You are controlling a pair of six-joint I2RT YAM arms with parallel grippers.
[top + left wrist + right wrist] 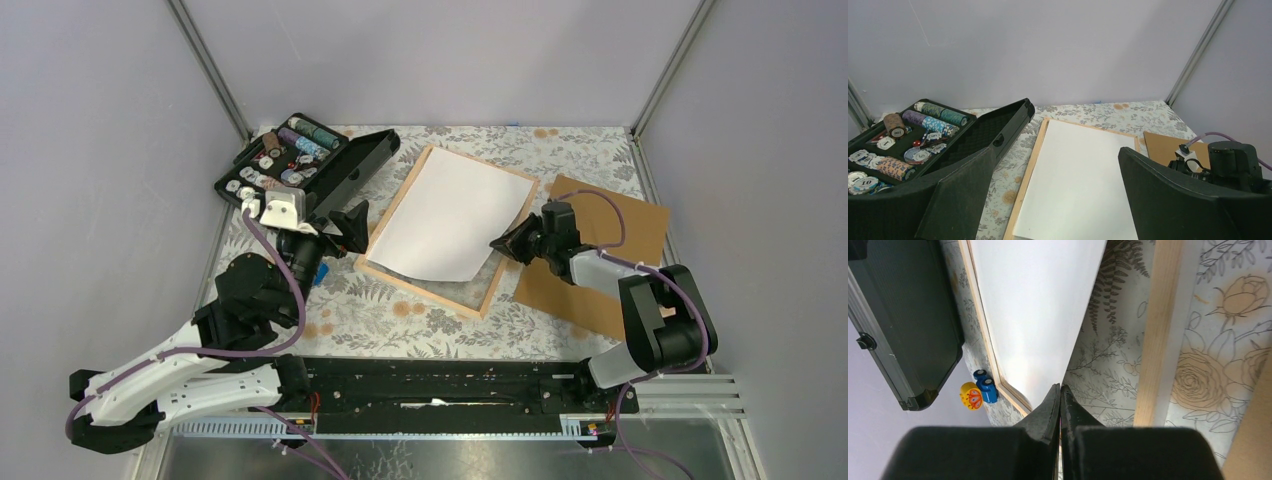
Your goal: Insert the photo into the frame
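Claw [1060, 390] tight on photo [1033, 305] edge, over frame [1158, 330]

Soft, even light is falling from overhead and leaving only faint shadows on the floral table [400, 320], while the photo [450, 215] is washing out to featureless white in all three views and the black case [998, 135] is showing little detail.
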